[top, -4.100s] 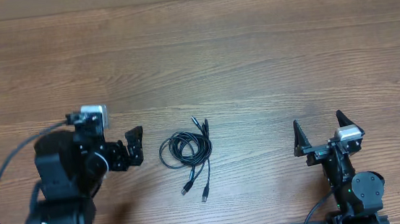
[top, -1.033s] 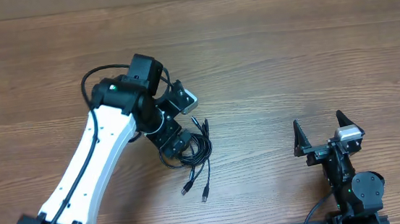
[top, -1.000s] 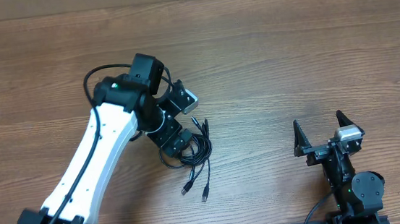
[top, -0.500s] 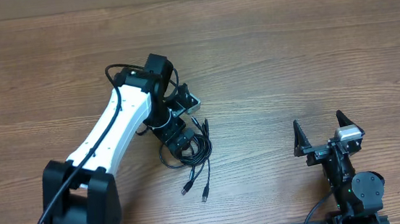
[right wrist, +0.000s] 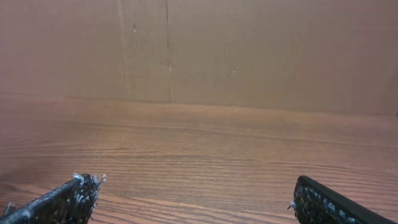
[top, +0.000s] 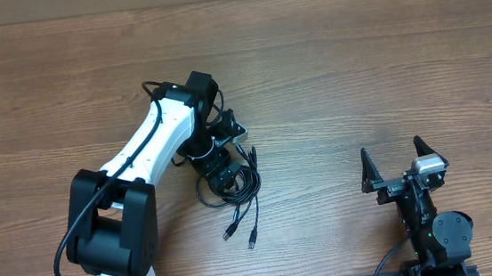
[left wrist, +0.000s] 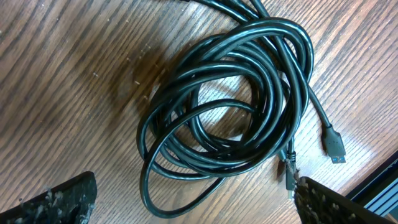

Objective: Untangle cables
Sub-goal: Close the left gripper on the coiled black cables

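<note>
Wood-grain counter [top: 357, 75] fills the overhead view, brown planks running left to right. Nearest the camera edge sit both arm bases, left one black with a white link reaching up and inward.

Right hand [top: 391, 154] is parked low on the right side, jaws spread wide, nothing between them. It is well apart from the cables. In the right wrist view its fuzzy dark fingertips [right wrist: 62, 202] sit at the bottom corners with only bare counter ahead.

Cables [top: 228, 182] lie left of centre: thin black cords wound into one loose coil, several loops overlapping. Two plug ends [top: 252, 242] trail out toward the near edge, side by side. Two more ends [top: 252, 151] stick out on the far side of the coil.

Left hand [top: 219, 169] is over the coil's left part, jaws wide open, gripping nothing. In the left wrist view the coil fills the middle, fingertips [left wrist: 56, 199] at the two bottom corners either side of it, and a small plug [left wrist: 336, 149] lies on the wood to the right. Can't tell whether any fingertip touches a cord.

Beyond the coil the counter is plain wood up to a tan cardboard-like wall [right wrist: 249, 50] at the far edge.
</note>
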Controlling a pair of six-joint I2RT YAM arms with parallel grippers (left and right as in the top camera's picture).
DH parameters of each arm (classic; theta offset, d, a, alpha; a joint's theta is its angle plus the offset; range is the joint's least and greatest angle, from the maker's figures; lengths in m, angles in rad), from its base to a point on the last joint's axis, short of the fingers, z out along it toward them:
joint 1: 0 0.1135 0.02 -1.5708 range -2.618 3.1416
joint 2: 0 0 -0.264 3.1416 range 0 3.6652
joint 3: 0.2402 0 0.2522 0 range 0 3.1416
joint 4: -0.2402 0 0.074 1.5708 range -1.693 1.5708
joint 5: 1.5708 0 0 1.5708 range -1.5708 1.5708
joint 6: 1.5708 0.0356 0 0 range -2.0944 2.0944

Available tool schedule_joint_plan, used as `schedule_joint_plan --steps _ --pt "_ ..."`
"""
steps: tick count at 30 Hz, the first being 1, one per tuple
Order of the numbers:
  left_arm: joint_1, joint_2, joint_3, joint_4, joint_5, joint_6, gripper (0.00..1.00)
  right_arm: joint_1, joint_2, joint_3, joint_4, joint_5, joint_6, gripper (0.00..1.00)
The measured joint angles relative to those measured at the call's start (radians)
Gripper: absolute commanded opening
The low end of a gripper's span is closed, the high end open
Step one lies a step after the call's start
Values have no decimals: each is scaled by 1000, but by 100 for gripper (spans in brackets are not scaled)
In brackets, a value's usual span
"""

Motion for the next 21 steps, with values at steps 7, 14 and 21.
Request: schedule_joint_plan --steps 7,14,21 --pt "0 0 0 -3 0 0 100 0 0 0 0 0 -1 100" --pt "0 0 0 5 34 0 100 0 0 0 0 0 0 100" --pt "0 0 -10 24 34 0 100 0 0 0 0 0 0 100"
